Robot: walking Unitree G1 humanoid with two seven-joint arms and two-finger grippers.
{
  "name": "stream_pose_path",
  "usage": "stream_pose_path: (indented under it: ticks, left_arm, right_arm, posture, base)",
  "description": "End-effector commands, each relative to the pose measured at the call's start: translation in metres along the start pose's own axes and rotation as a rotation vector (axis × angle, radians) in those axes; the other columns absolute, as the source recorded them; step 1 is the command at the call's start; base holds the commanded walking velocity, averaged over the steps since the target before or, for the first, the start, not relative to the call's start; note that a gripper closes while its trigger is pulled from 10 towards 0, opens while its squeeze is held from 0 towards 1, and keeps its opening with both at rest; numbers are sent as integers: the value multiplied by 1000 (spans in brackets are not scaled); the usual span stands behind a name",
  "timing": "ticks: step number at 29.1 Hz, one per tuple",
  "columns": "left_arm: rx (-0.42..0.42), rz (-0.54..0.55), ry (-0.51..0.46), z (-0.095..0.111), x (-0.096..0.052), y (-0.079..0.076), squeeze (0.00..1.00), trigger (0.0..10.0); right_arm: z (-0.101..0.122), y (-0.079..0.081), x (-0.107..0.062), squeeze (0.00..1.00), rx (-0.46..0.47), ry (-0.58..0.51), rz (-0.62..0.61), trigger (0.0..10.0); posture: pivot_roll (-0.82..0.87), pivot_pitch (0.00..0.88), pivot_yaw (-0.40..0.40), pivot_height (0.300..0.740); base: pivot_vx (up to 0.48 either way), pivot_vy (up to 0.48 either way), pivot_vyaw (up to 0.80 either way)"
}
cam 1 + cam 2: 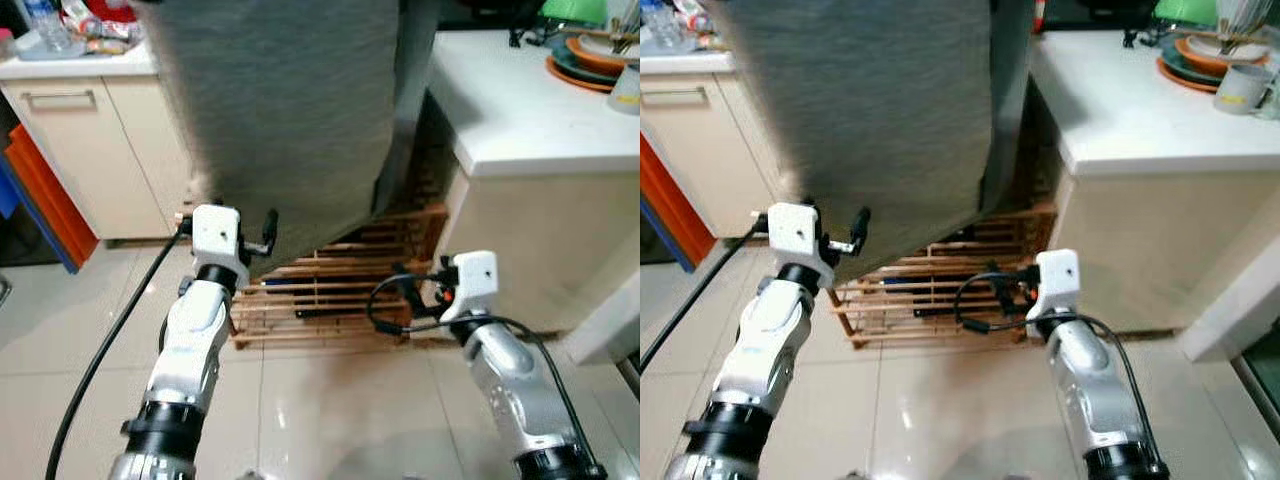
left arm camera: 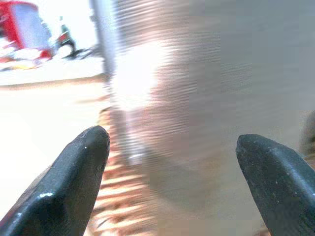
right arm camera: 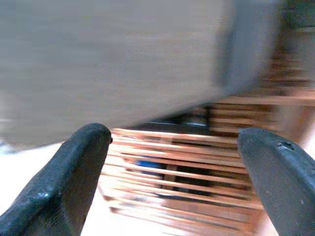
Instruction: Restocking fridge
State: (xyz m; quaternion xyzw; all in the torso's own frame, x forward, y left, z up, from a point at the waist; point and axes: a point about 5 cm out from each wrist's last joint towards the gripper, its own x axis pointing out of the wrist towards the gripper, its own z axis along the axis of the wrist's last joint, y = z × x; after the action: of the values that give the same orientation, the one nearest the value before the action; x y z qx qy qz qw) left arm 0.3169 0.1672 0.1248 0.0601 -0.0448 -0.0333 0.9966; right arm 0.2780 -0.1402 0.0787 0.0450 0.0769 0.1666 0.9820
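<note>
You get bright, even light; glare on the floor tiles (image 1: 330,420), and both wrist views smear badly.

Fridge door (image 1: 290,110): big grey brushed-metal panel, blurred, filling 12 o'clock of the head view (lower edge slanting down toward the lower left), above a wooden slatted rack (image 1: 330,295) on the floor.

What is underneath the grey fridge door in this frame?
Under the grey fridge door a wooden slatted rack stands on the tiled floor, with dark items inside. The door covers the rack's rear part.
</note>
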Motion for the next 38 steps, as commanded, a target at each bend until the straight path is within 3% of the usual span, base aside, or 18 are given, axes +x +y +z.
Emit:
stream_pose_path:
  ticks: [1,8,16,24,28,33,38]
  left_arm:
    - [32,3,16,1,6,-2,0,10000]
    - [97,-47,10,1,2,-13,0,10000]
    - [6,-60,32,-5,-8,-26,0,10000]
    - [-7,-59,16,-4,-14,-30,0,10000]
    - [6,-70,6,-1,-14,-31,0,10000]
    - [106,-93,-4,2,-9,-35,0,10000]
    - [110,-95,-11,3,-8,-37,0,10000]
  right_arm:
    - [6,-7,-2,0,-35,-15,-9,10000]
    - [5,-3,-3,0,-52,-18,4,10000]
    - [8,5,-3,0,-70,-51,25,10000]
    - [16,11,1,0,-86,-89,43,10000]
    - [22,13,5,0,-90,-109,42,10000]
    - [24,18,7,0,-109,-131,50,10000]
    - [21,16,7,0,-117,-114,42,10000]
  posture:
    - [-127,0,22,740]
    - [-126,0,23,740]
    - [-127,0,19,740]
    - [-120,0,14,740]
    - [-114,0,12,740]
    - [-112,0,8,740]
    - [-112,0,6,740]
  base:
    - [0,0,0]
    - [0,0,0]
    - [60,140,0]
    - [60,429,0]
    - [0,439,0]
    - [117,152,0]
    - [0,0,0]
